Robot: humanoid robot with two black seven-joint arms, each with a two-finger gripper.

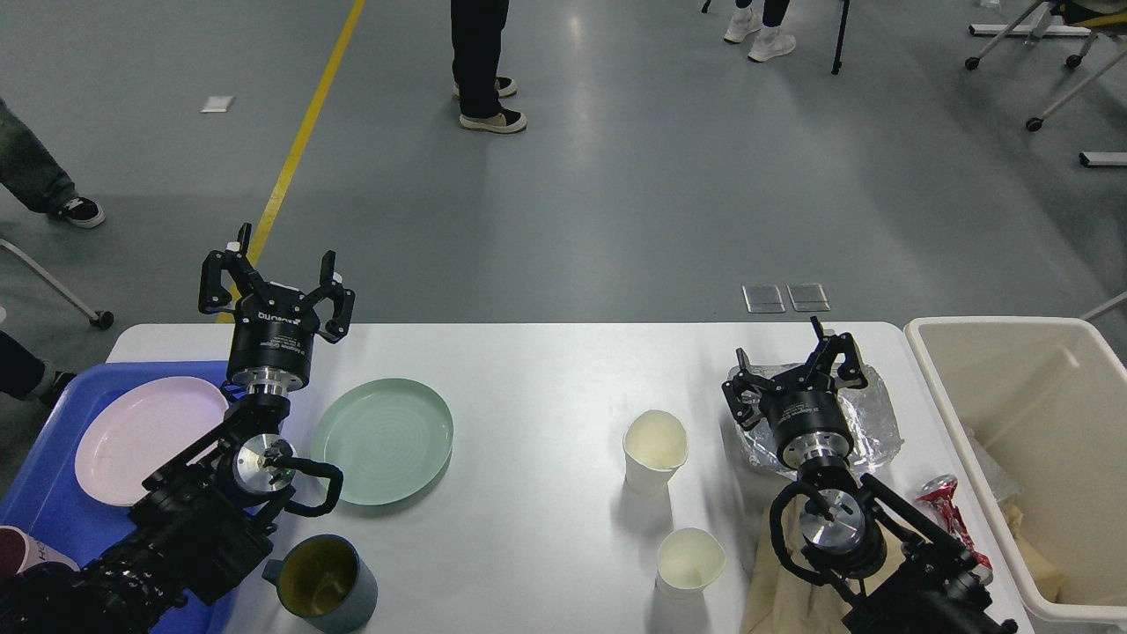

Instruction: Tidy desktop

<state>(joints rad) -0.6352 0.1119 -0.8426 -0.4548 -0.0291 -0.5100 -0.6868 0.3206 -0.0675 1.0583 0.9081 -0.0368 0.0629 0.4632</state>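
Tabletop spans the lower frame, under both my arms. Left tool hangs over its far-left edge, fingers spread wide, holding nothing. Right tool sits low over crumpled foil near the right end, fingers apart, nothing between them. Green plate lies just right of my left arm; pink plate is in the blue tray. Two paper cups stand mid-right. Mug and can are partly hidden by my arms. Bin is cut off right.
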